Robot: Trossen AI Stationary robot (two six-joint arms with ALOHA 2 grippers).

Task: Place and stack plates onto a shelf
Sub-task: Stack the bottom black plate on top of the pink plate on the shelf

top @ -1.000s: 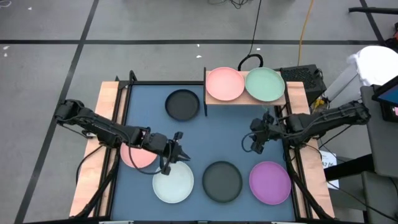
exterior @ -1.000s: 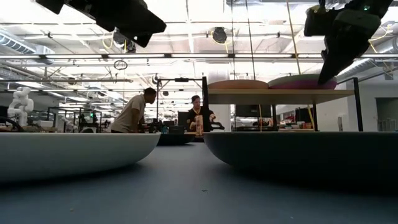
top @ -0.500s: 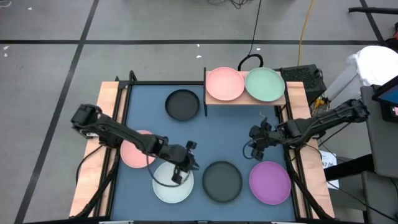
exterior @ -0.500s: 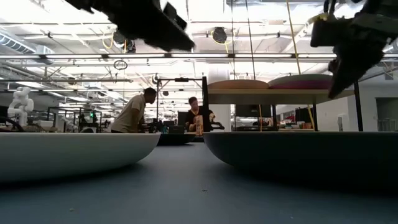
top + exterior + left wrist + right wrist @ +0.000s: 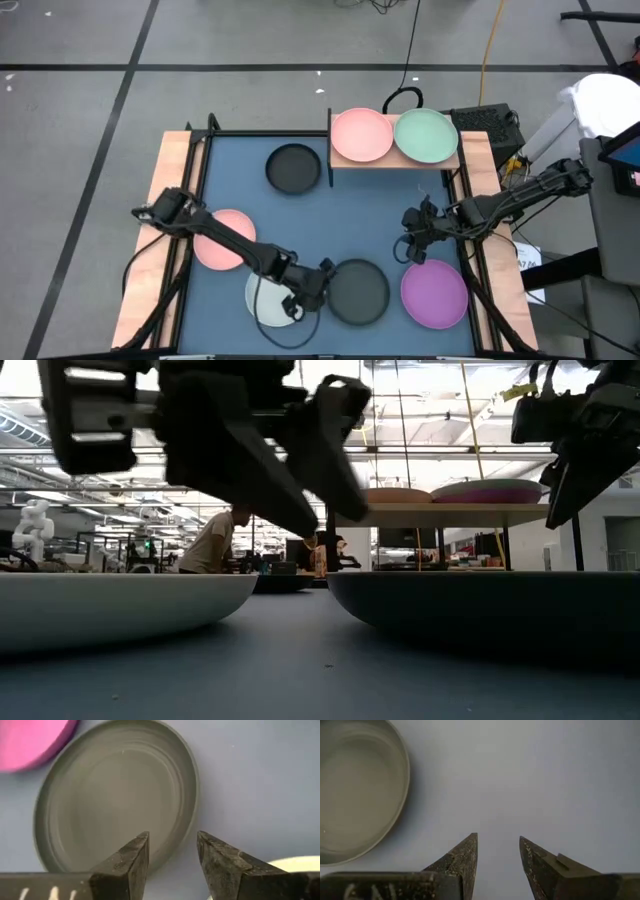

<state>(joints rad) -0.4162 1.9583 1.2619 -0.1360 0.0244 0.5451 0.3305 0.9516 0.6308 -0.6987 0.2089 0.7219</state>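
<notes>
On the shelf (image 5: 393,158) at the far right sit a pink plate (image 5: 361,135) and a pale green plate (image 5: 427,136). On the blue surface lie a dark grey plate (image 5: 293,168) at the far side, a pink plate (image 5: 222,243), a whitish plate (image 5: 268,302), a second dark grey plate (image 5: 360,292) and a purple plate (image 5: 434,292). My left gripper (image 5: 172,847) is open above the near dark grey plate's left rim (image 5: 191,815), one finger on either side of it, apart from it. My right gripper (image 5: 498,851) hangs open over bare surface, beyond the purple plate.
Long wooden strips (image 5: 176,190) edge the blue surface on both sides. My left arm (image 5: 240,245) lies across the pink and whitish plates. Bare blue surface (image 5: 370,215) lies between the shelf and the near row of plates. People stand in the room beyond the table.
My left gripper has gone toward the table's right and near edges, from over the whitish plate to the near dark grey plate's left rim. It has come down and opened. My right gripper has shifted a little toward the near edge.
</notes>
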